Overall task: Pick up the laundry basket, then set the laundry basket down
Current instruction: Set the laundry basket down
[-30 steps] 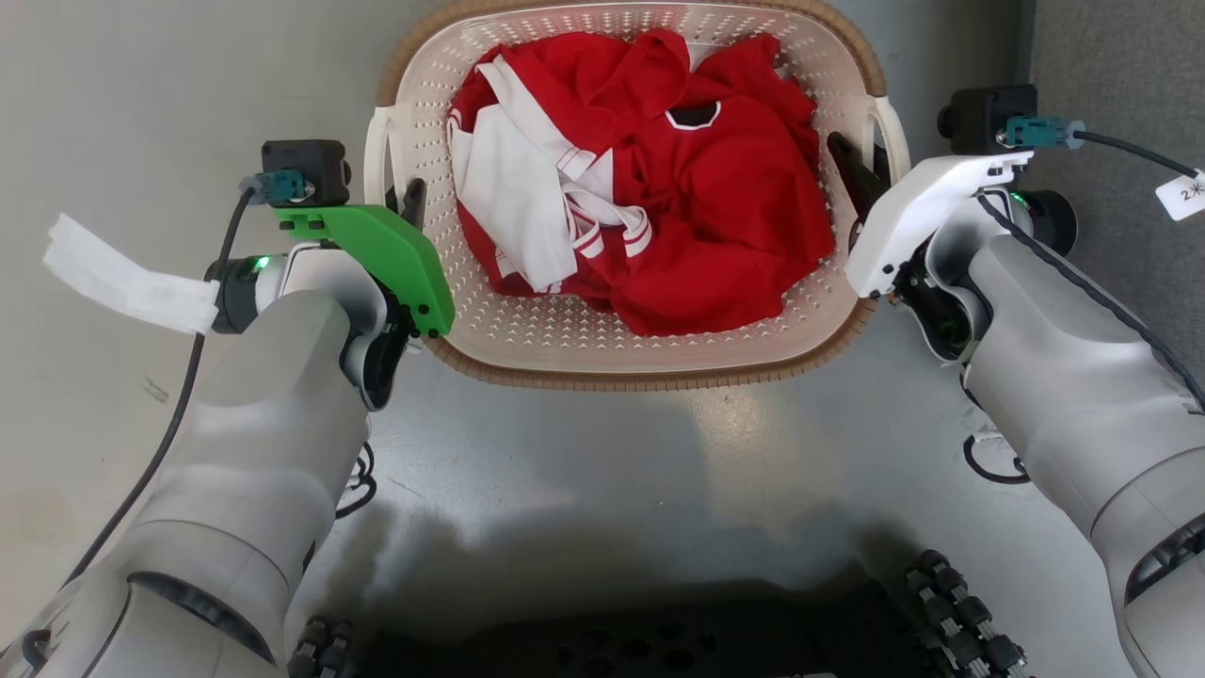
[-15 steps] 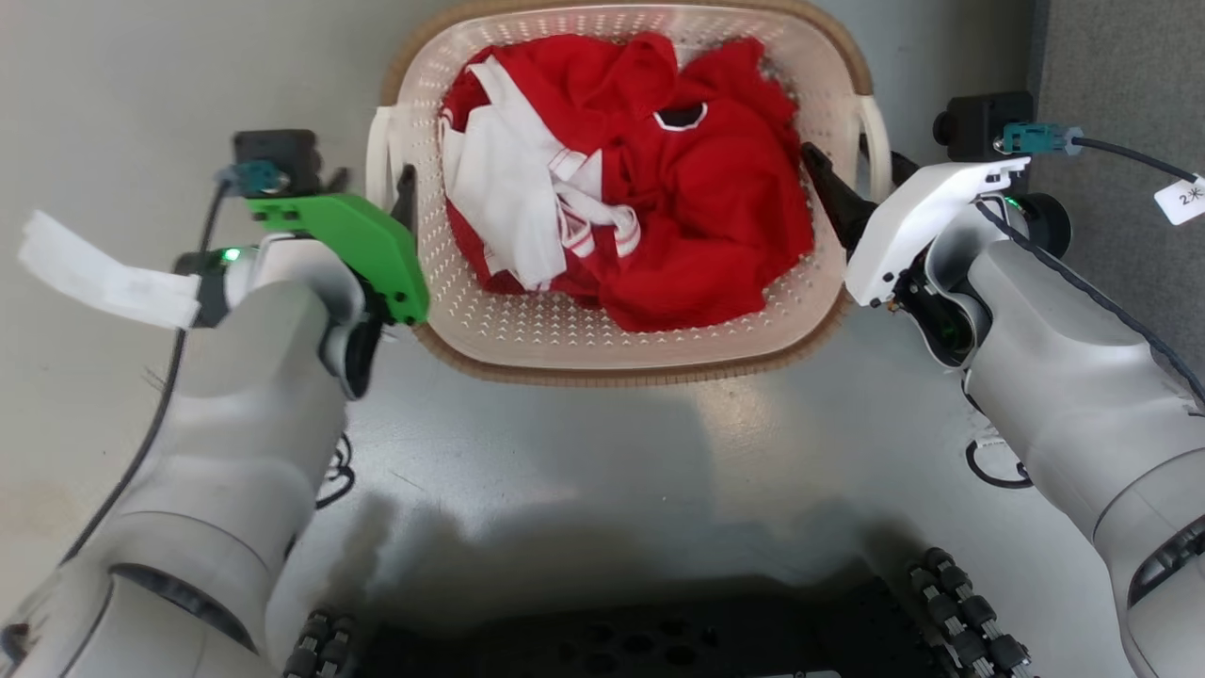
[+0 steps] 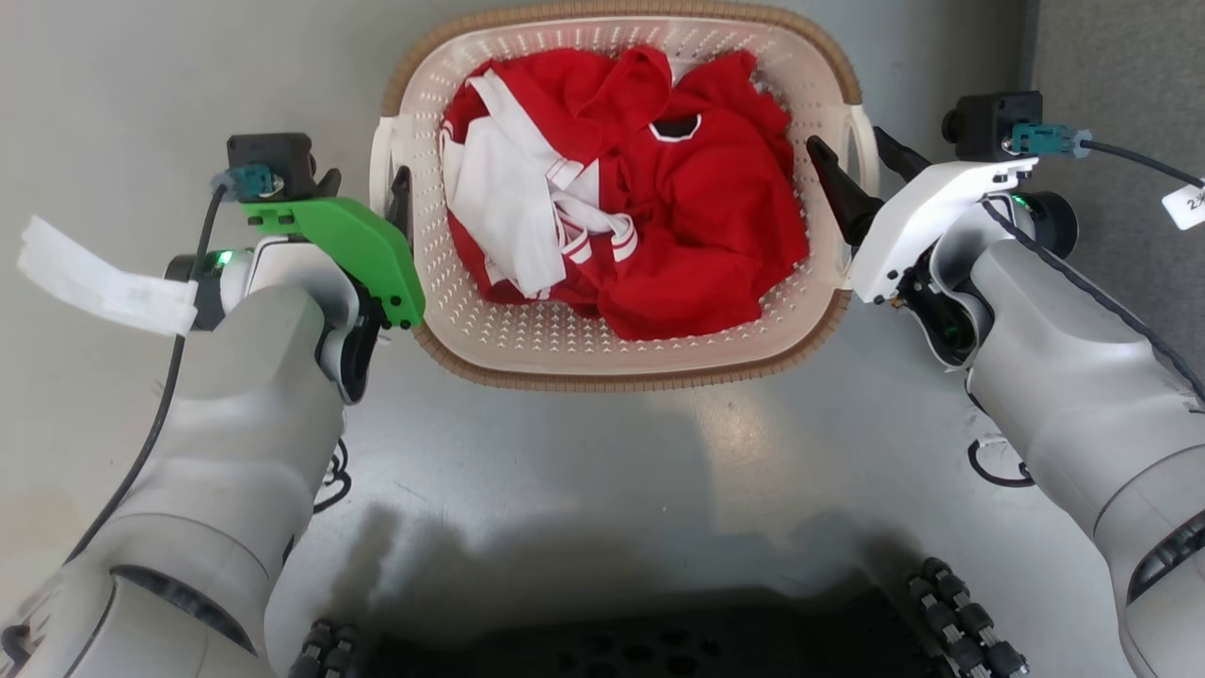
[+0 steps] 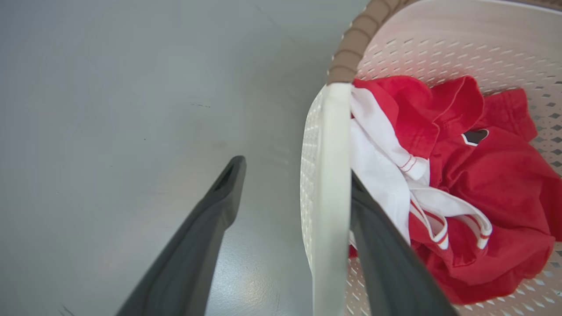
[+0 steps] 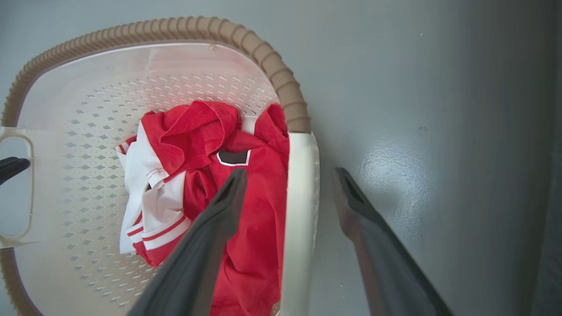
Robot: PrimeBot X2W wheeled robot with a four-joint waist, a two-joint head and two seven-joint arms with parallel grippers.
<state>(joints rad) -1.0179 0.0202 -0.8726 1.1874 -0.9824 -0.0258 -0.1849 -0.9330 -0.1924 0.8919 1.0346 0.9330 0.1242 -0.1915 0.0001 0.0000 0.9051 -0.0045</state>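
Note:
The laundry basket [image 3: 612,377] rests on the grey floor, cream with perforated walls and a brown woven-look rim, holding red-and-white clothes [image 3: 697,207]. My left gripper [image 3: 367,188] is open astride the basket's left white handle [image 4: 327,175]. One finger sits inside against the handle and the other stands well clear outside. My right gripper [image 3: 847,141] is open astride the right handle [image 5: 300,197], with a gap on each side. The left wrist view shows the left gripper [image 4: 294,175] beside the basket rim [image 4: 351,44]. The right wrist view shows the right gripper [image 5: 290,173] and the rim [image 5: 175,26].
Grey floor [image 3: 141,75] surrounds the basket. A darker grey surface [image 3: 1120,66] runs along the right edge. My dark wheeled base [image 3: 621,640] lies at the bottom. Cables hang from both wrists, and a white paper tag [image 3: 94,278] sticks out from the left arm.
The basket now looks smaller and sits lower in the head view, with its far rim visible. Both grippers' fingers have spread apart around the handles.

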